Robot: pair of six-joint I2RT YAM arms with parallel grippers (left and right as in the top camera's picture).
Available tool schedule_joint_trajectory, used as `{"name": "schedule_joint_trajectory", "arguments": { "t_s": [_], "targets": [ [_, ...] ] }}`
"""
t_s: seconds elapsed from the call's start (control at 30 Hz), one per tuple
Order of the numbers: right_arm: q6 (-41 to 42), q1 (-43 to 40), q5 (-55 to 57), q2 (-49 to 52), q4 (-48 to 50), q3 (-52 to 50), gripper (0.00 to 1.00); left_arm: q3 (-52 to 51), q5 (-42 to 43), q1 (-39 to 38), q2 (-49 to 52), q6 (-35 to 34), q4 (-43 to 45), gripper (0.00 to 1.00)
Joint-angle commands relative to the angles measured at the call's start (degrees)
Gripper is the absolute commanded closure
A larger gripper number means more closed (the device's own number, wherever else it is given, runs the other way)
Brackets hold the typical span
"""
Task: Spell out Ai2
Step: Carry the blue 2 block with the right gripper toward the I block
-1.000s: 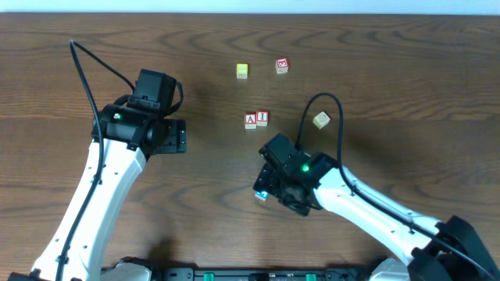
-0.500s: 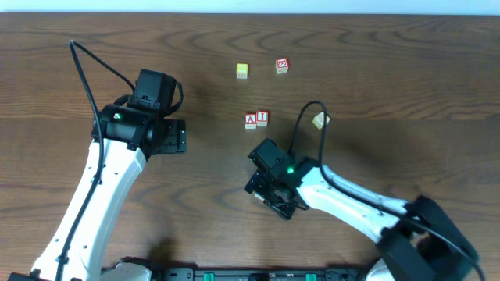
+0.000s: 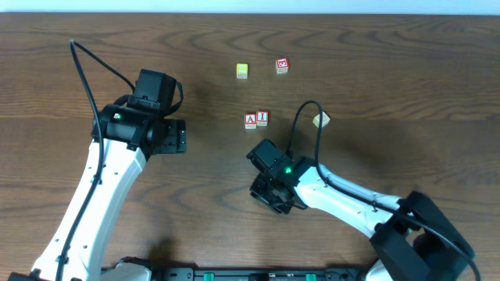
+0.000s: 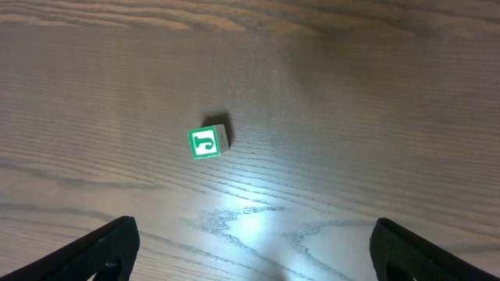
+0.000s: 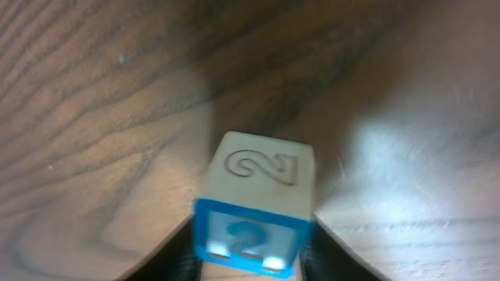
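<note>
The "2" block [image 5: 256,199], wooden with a blue face, sits between the fingers [image 5: 170,257] of my right gripper [image 5: 251,254], and both pads press its sides. From overhead this gripper [image 3: 266,190] covers the block, at the near middle of the table. The red "A" block [image 3: 250,119] and "I" block [image 3: 262,117] stand side by side, touching, farther back. My left gripper [image 3: 176,137] hangs wide open at the left, holding nothing.
A yellow-green block [image 3: 242,71] and a red-faced block [image 3: 282,65] lie at the back. A beige block [image 3: 321,119] lies right of the "I". A green "J" block [image 4: 208,143] lies on the wood ahead of my left gripper [image 4: 254,261].
My right gripper has slid a little left over the blue "2" block and its fingers have come together onto it. The left arm has not moved.
</note>
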Motion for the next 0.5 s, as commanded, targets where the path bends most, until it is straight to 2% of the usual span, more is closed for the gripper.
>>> {"name": "schedule_joint_trajectory", "arguments": {
  "t_s": [0.0,0.33,0.4,0.47],
  "targets": [
    [-2.08,0.04,1.75,0.22,-0.04,-0.31,0.49,0.22,-0.13,0.17,0.26,1.03,-0.13,0.05],
    [-3.8,-0.7,4.17,0.22,0.17,-0.31,0.5,0.22,-0.13,0.17,0.26,1.03,-0.13,0.05],
    [-3.85,-0.7,5.05,0.22,0.24,-0.31,0.55,0.22,-0.13,0.17,0.26,1.03,-0.13,0.04],
    [-3.85,-0.81,5.57,0.22,0.24,-0.31,0.67,0.22,-0.13,0.17,0.26,1.03,-0.13,0.05]
  ]
}}
